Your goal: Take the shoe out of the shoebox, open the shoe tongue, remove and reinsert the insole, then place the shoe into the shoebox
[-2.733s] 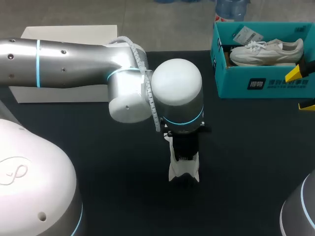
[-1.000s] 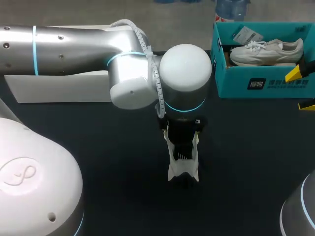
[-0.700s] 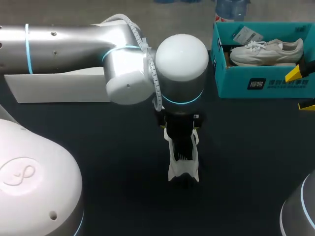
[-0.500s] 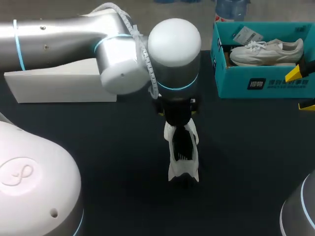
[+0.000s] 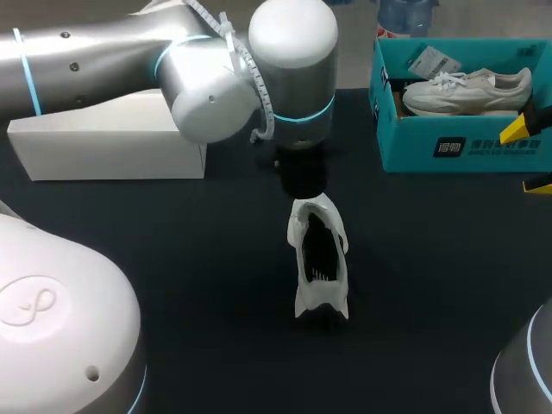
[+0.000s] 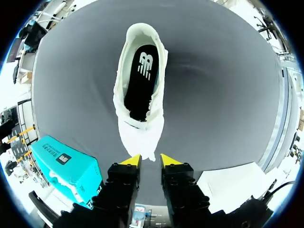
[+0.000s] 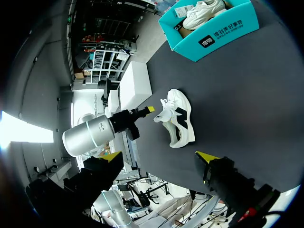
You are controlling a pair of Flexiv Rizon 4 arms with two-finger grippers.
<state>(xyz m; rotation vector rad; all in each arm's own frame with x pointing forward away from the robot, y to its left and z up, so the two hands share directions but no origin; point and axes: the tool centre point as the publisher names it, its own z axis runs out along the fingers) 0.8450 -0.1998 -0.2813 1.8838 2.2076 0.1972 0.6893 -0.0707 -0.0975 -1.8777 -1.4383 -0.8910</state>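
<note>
A white shoe [image 5: 321,295] lies on the black table mid-view, with a black insole [image 6: 142,80] inside its opening. My left arm [image 5: 293,69] hangs over the table just behind the shoe. In the left wrist view my left gripper [image 6: 149,160] sits just short of the shoe's [image 6: 140,130] near end, fingers a narrow gap apart with nothing held between them. The right wrist view shows that gripper's yellow tip [image 7: 149,109] beside the shoe's [image 7: 178,121] raised laces. My right gripper [image 5: 530,155] stands wide open at the right edge, far from the shoe. The teal shoebox [image 5: 466,147] stands at the back right.
A second white shoe [image 5: 466,90] and a paper tag lie inside the shoebox [image 7: 213,35]. A white box [image 5: 103,155] lies at the back left under my left arm. Black tabletop surrounds the shoe.
My left arm has drawn back from over the shoe toward the far side, uncovering its opening, and its fingers have parted. The shoe and my right arm have stayed put.
</note>
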